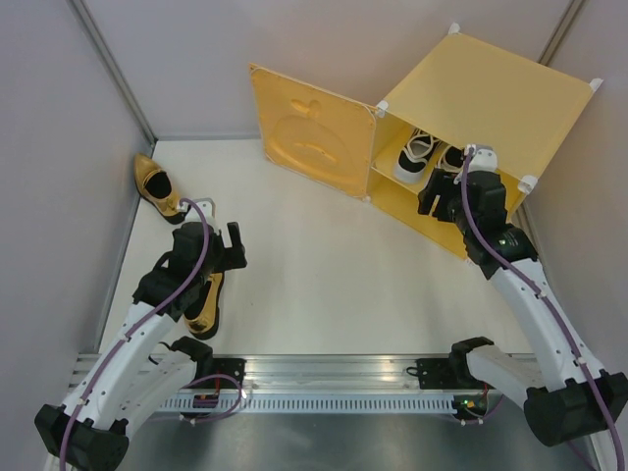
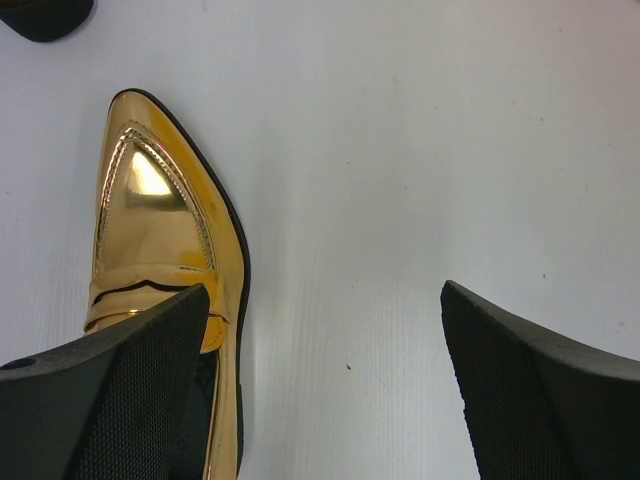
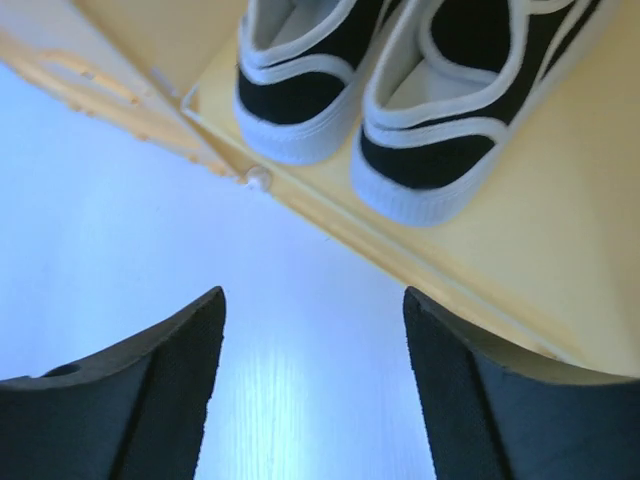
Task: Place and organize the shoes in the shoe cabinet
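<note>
Looking at the top view: shoe cabinet (image 1: pixel 491 88) sits far right on the table (image 1: pixel 314 285), with its door (image 1: pixel 309 132) swung wide to the left. Two white-and-black sneakers, first sneaker (image 1: pixel 416 155) and second sneaker (image 1: pixel 451 157), stand side by side in the upper compartment on the shelf. Right tool (image 1: pixel 439 191) hangs at the cabinet mouth, just in front of them. Far gold loafer (image 1: pixel 157 184) lies by the left wall. Near gold loafer (image 1: pixel 206 306) lies on the table under the left arm, with the left tool (image 1: pixel 228 250) above it.

Left wrist view: left tool (image 2: pixel 325 300) is spread wide and holds nothing. The near gold loafer (image 2: pixel 160 230) has its toe pointing away. Its rear part is covered by the left finger (image 2: pixel 120 400); can't tell if they touch. The right finger is over bare table (image 2: pixel 420 150).

Right wrist view: right tool (image 3: pixel 315 300) is spread and empty, just outside the cabinet's front edge. First sneaker (image 3: pixel 300 100) and second sneaker (image 3: pixel 450 130) stand heels toward the camera, touching or nearly so, on the yellow shelf (image 3: pixel 560 250).
</note>
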Robot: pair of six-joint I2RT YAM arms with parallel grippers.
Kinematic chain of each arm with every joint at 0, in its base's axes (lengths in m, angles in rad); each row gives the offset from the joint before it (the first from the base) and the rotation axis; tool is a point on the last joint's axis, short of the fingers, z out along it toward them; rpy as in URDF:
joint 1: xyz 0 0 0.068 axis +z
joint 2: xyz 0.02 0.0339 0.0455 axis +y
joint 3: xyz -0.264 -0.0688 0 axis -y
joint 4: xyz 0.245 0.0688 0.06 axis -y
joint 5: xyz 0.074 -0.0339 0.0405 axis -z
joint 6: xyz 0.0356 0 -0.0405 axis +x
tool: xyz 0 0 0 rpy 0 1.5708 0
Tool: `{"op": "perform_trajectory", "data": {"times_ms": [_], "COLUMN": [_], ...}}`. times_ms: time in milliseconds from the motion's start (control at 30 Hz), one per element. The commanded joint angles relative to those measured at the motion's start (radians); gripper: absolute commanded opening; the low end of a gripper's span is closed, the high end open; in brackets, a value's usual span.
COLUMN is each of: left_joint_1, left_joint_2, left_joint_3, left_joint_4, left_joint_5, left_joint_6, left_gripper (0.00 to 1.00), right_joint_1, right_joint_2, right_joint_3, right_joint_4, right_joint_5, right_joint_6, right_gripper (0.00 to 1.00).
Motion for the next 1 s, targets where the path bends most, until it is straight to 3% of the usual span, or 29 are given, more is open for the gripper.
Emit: {"op": "perform_trajectory", "data": {"times_ms": [0,267,533,967], "left_joint_1": [0.005,0.005,0.007,0.016], "left_joint_2": [-0.005,0.042,0.122,0.087], "left_joint_3": [-0.004,0.007,0.007,-0.076], "left_joint_4": [0.026,-0.007,-0.164,-0.25], "left_joint_5": [-0.022,-0.051,-0.171,-0.159], "left_joint_6": [0.021,-0.039,-0.258,-0.473], "left_gripper": [1.0,1.0,0.98,0.97], "right_joint_1": [-0.002,-0.002,-0.002,-0.002], "right_joint_2": [-0.096,-0.308,-0.446,-0.531], "right_joint_3": [0.03,-0.022,-0.079,-0.16], "right_joint_4": [-0.118,-0.259,-0.328,-0.349], "right_joint_5": [-0.219,-0.385,-0.424,-0.49], "right_joint_6": [-0.038,-0.05,-0.049,-0.063], "right_gripper": [0.8,0.93,0.95,0.98]}}
